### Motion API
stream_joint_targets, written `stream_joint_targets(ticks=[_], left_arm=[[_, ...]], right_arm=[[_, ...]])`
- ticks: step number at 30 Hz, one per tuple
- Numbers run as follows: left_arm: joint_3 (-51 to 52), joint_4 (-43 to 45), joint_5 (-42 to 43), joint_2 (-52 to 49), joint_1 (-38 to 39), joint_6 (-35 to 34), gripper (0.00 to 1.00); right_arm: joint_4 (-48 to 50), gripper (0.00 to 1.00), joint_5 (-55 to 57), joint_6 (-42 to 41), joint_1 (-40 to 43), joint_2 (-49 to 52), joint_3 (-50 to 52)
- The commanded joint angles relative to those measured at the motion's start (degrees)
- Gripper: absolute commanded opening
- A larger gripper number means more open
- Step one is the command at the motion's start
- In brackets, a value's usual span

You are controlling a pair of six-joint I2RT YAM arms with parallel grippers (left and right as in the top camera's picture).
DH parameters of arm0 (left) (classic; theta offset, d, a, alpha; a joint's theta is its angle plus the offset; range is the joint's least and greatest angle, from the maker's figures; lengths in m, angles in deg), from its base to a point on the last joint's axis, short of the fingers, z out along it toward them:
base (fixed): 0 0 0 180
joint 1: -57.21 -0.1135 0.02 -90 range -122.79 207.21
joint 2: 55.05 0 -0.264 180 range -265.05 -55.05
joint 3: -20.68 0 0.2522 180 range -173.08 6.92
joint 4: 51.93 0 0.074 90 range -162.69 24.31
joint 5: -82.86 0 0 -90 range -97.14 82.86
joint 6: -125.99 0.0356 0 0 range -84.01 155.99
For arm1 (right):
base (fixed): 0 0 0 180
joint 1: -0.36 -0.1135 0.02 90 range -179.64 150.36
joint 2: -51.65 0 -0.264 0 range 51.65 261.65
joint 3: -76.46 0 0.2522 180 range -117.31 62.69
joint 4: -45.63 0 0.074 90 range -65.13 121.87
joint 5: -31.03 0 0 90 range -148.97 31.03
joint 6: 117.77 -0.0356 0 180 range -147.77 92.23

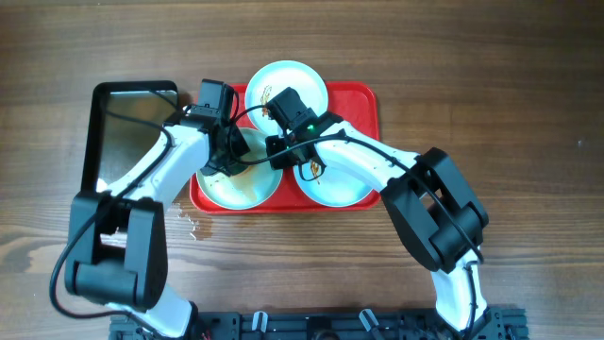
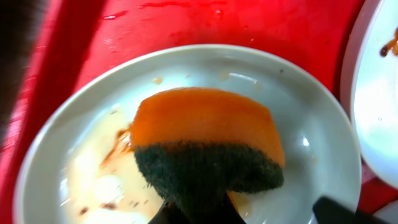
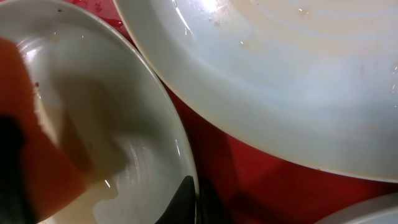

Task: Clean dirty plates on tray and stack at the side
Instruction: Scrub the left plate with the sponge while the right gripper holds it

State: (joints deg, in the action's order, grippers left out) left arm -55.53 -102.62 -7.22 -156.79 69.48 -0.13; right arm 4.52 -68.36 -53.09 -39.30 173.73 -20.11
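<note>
Brown wood-grain surface (image 1: pixel 491 66) carries the red tray (image 1: pixel 366 102), with a dark metal pan (image 1: pixel 127 123) just beside its left edge and a few wet spots (image 1: pixel 192 227) near its front corner. From overhead, three plates fill the tray: the far plate (image 1: pixel 288 80), the near-left plate (image 1: pixel 236 189) and the near-right plate (image 1: pixel 340 189). Both arms meet over the near-left one, which hides what they hold.

The left wrist view supplies that. The left pincer (image 1: pixel 229 156) is pinching an orange sponge (image 2: pixel 205 124) with a dark green scrub face, over this plate's wet, brown-streaked bottom (image 2: pixel 115 146). A brown smear (image 2: pixel 390 46) shows on the neighbouring plate at the right edge.

The right wrist view shows the right pincer (image 1: pixel 281 151) at the near-left plate's rim, with dark fingers (image 3: pixel 182 198) on either side of it. Whether they clamp it I cannot tell.
</note>
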Motion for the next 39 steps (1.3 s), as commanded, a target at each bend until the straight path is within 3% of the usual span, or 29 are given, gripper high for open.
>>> stream_joint_targets(ticks=[1,8,12,14,20,26,35,39], left_arm=[[-0.4,1.6,3.3,-4.4,0.1,-0.8,0.04],[-0.4,4.4,1.3,-9.7,-0.4,-0.8,0.04],[-0.4,-3.3,-7.3,-10.3,-4.1,-3.8,0.04],[-0.4,-4.8,-7.3,-10.3,-5.8,-3.8,0.04],[-0.6,-9.2,-0.5,-7.8,-7.8,-3.3,0.04],[-0.6,-11.3,15.6,1.0,-5.7,-3.3,0.04],[-0.2,-10.1,12.0,1.3,-4.0,-3.4,0.04],[3.5,-0.5,12.0,0.9,-4.0,-3.5,0.04]], right_arm=[[-0.5,0.04,1.5,-0.3,0.5,1.0,0.3],[-0.8,0.04,1.5,-0.3,0.6,1.0,0.3],[-0.8,0.04,1.5,-0.3,0.6,1.0,0.3],[-0.8,0.04,1.5,-0.3,0.6,1.0,0.3],[-0.7,0.04,1.6,-0.3,0.6,1.0,0.3],[-0.5,0.04,1.6,-0.4,0.6,1.0,0.3],[-0.4,0.04,1.5,-0.6,0.6,1.0,0.3],[-0.4,0.04,1.5,-0.8,0.6,1.0,0.3]])
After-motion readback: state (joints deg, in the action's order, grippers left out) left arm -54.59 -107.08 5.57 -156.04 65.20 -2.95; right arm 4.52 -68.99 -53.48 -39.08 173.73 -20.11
